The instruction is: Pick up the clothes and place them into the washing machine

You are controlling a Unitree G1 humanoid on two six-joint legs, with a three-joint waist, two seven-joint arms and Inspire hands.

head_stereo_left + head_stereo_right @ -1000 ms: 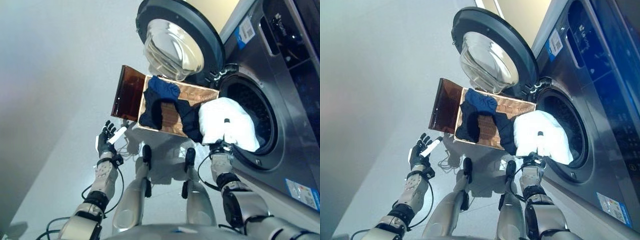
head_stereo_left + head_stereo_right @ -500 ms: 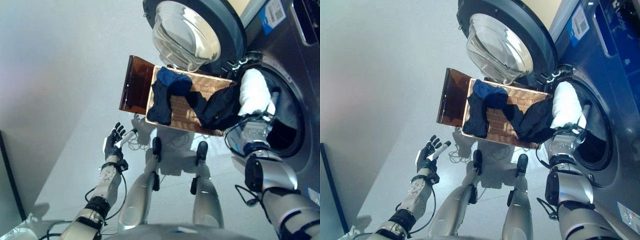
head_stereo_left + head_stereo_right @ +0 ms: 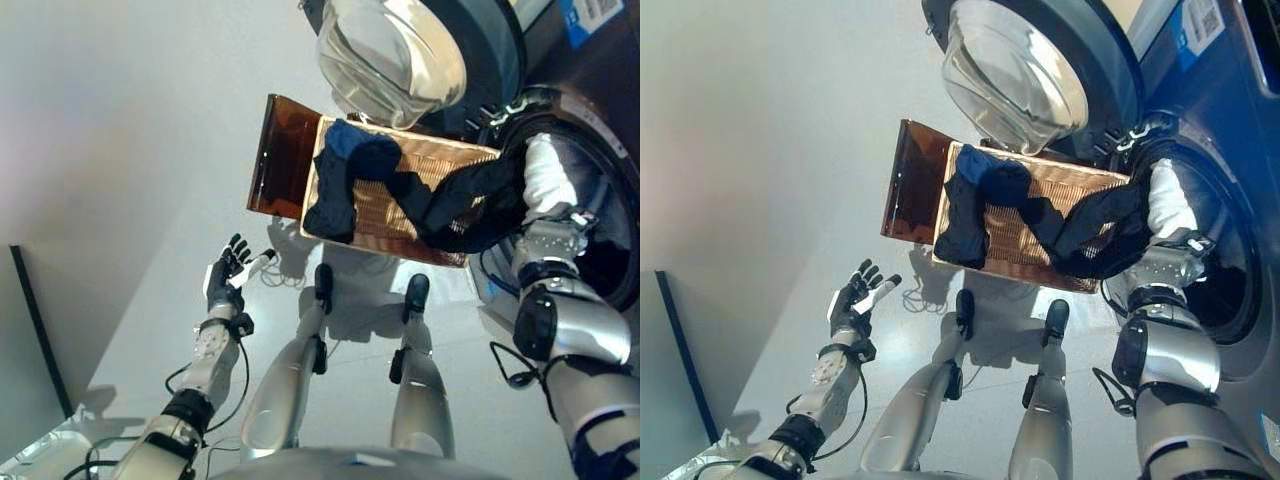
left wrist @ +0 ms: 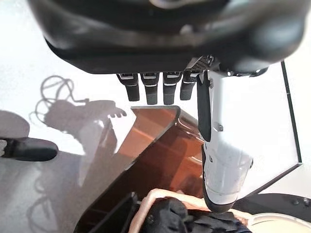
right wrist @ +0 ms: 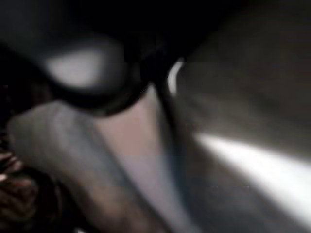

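A white garment [image 3: 545, 175] sits in the mouth of the washing machine drum [image 3: 605, 235]. My right hand [image 3: 556, 232] is under it at the drum's rim, shut on it. A dark garment [image 3: 462, 205] stretches from the wicker basket [image 3: 445, 165] to the drum's edge beside the white one. Dark blue clothes [image 3: 350, 170] lie at the basket's left end. My left hand [image 3: 226, 285] is open and empty over the floor, left of the basket; its fingers [image 4: 155, 87] are straight in the left wrist view.
The machine's round glass door [image 3: 395, 50] stands open above the basket. The basket rests on a dark brown box [image 3: 282, 155], which also shows in the left wrist view [image 4: 160, 145]. Pale floor [image 3: 120, 150] spreads to the left.
The camera has shifted. My right hand has carried the white garment from the drum's front lip further into the opening. The dark garment now trails toward the drum. The left hand holds its place.
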